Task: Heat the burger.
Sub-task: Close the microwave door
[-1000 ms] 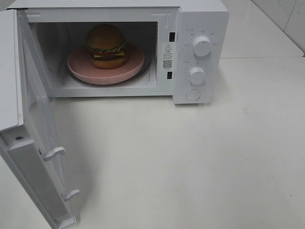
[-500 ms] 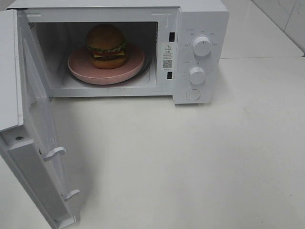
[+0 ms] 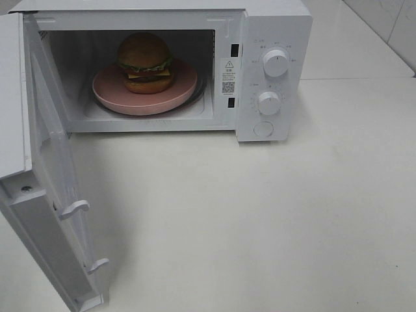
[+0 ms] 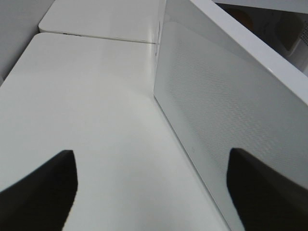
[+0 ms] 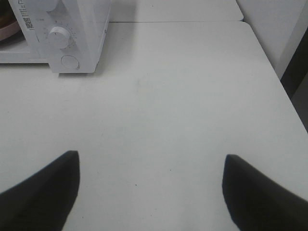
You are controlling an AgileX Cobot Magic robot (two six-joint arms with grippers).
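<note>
**Item record: burger in open microwave, both arms clear**

- Burger (image 3: 145, 62): upright in the middle of a pink plate (image 3: 185, 88), inside the cavity of a white microwave (image 3: 273, 19). Bun, lettuce, cheese and patty are clear only in the high view.
- Door (image 3: 55, 195): swung wide open on the microwave's left side, with two latch hooks (image 3: 73, 209) on its inner face. The left wrist view alone shows its outer face (image 4: 231, 106), a pale dotted panel standing on edge on the desk.
- Controls: upper knob (image 3: 275, 63), lower knob (image 3: 269, 103) and round button (image 3: 263, 129) in a column on the front panel. The right wrist view catches only the lower knob (image 5: 58, 36) and button (image 5: 70, 61), plus a pink sliver that is probably the plate's rim.
- Desk (image 3: 260, 214): white, carrying the microwave.
- Left pincer (image 4: 151, 156): seen only by its own camera, near the door's outer face. Its dark fingers (image 4: 43, 192) are spread wide, with nothing between them.
- Right pincer (image 5: 149, 156): seen only by its own camera, above bare desk and well apart from the microwave. Its fingers (image 5: 260, 192) are spread wide and grip nothing.
</note>
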